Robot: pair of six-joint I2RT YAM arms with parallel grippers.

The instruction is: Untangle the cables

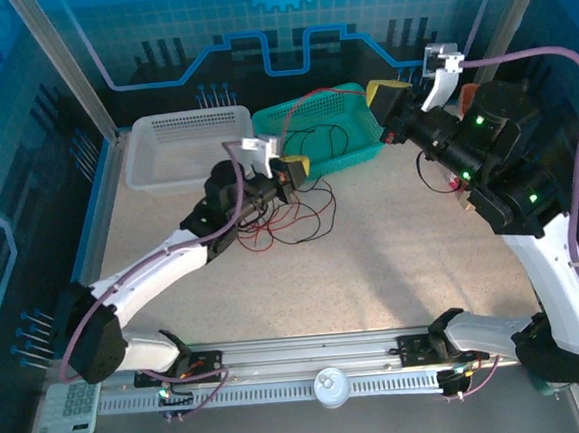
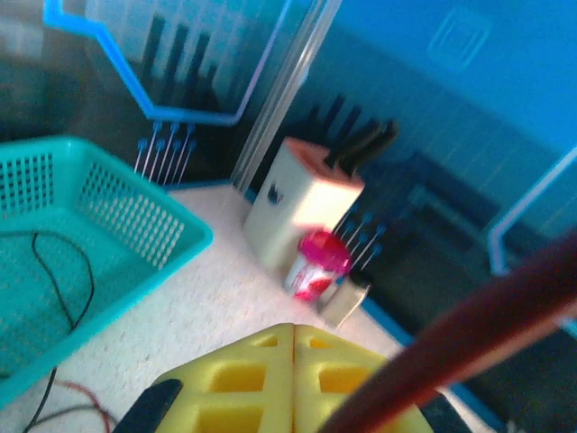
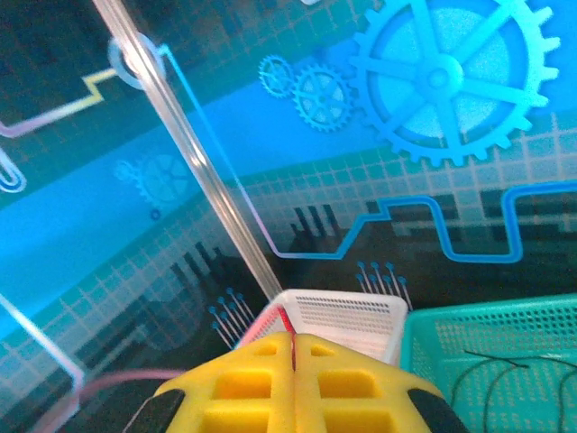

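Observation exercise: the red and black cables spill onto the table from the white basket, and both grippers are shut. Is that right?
No: the top view shows the cables spilling from the teal basket, not the white basket. The left gripper and right gripper are shut.

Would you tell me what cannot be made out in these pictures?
Left wrist view: whether the shut left fingers pinch a cable; a blurred red cable crosses the lens.
Top view: which cables cross over which; too thin and tangled.
Right wrist view: teal basket, cut off by the edges.
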